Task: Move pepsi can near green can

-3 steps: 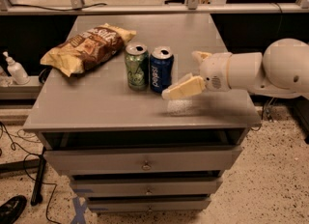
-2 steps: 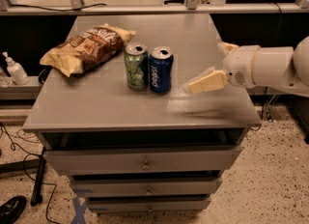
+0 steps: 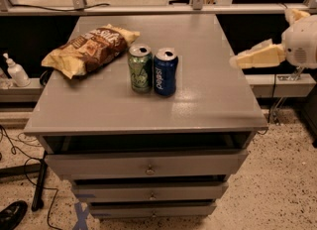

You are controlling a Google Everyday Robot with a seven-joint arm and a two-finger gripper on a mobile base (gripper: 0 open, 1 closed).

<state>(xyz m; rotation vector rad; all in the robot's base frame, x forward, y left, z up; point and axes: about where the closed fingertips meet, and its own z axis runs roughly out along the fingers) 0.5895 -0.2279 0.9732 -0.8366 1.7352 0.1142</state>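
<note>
The dark blue pepsi can (image 3: 165, 72) stands upright on the grey cabinet top (image 3: 208, 100), touching or almost touching the light green can (image 3: 140, 68) on its left. My gripper (image 3: 237, 61) is at the right edge of the cabinet top, well to the right of both cans and apart from them. It holds nothing. Its cream fingers (image 3: 257, 55) point left toward the cans.
A brown chip bag (image 3: 89, 48) lies at the back left of the cabinet top. Drawers (image 3: 148, 167) are below the top. A white bottle (image 3: 15, 71) stands on a low shelf at the left. A metal rail (image 3: 148, 10) runs behind.
My gripper has drawn back to the right, from just beside the pepsi can to the cabinet's right edge. The cans and the bag have not moved.
</note>
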